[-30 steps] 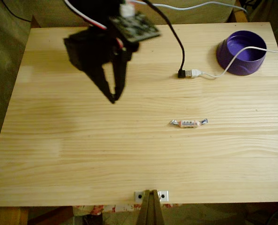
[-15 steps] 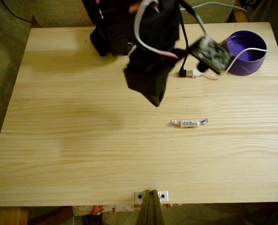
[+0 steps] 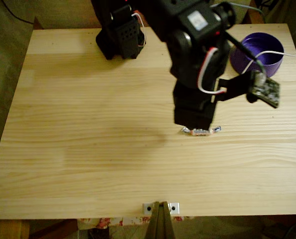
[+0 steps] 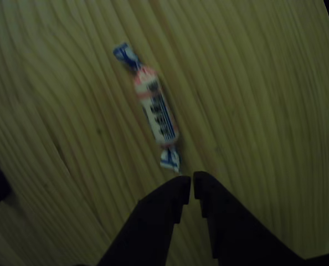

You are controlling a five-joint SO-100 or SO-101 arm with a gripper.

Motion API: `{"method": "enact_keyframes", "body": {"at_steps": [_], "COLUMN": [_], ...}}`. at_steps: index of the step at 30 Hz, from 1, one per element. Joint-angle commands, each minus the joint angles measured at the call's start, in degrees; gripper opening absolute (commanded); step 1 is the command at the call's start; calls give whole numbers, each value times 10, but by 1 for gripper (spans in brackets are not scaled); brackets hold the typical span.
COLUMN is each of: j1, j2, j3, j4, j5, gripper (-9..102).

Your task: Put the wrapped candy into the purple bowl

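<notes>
now the black arm (image 3: 193, 64) leans out over the middle of the wooden table (image 3: 88, 149) in the fixed view, its lower end covering the spot just above the wrapped candy (image 3: 202, 131), whose pale body and twisted ends peek out beneath it. in the other view the wrapped candy (image 4: 153, 108) lies flat on the wood, slanted from upper left to lower right, and the gripper (image 4: 193, 184) sits just past its lower twisted end, apart from it, the two dark fingertips (image 4: 175, 191) pressed nearly together with a thin slit between them and nothing held.

the purple bowl (image 3: 267, 59) stands near the table's far right corner in the fixed view, well apart from the candy, with a white cable (image 3: 282, 51) draped across its rim. bare wood spreads wide to the left of the candy and toward the near edge, where a small metal bracket (image 3: 160, 207) sits at the middle. the candy lies well inside every edge.
</notes>
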Motion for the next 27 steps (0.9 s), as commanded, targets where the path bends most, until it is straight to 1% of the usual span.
{"method": "enact_keyframes", "body": {"at_steps": [1, 5, 10, 13, 27], "j1": [-19, -38, -51, -53, -38], "j2": [-18, -48, -65, -65, -111], "j3": [-83, -117, -129, -124, -149], "j4": [5, 20, 46, 50, 11], "j5": [-3, 1, 4, 6, 4], "gripper": [-1, 0, 15, 20, 22]}}
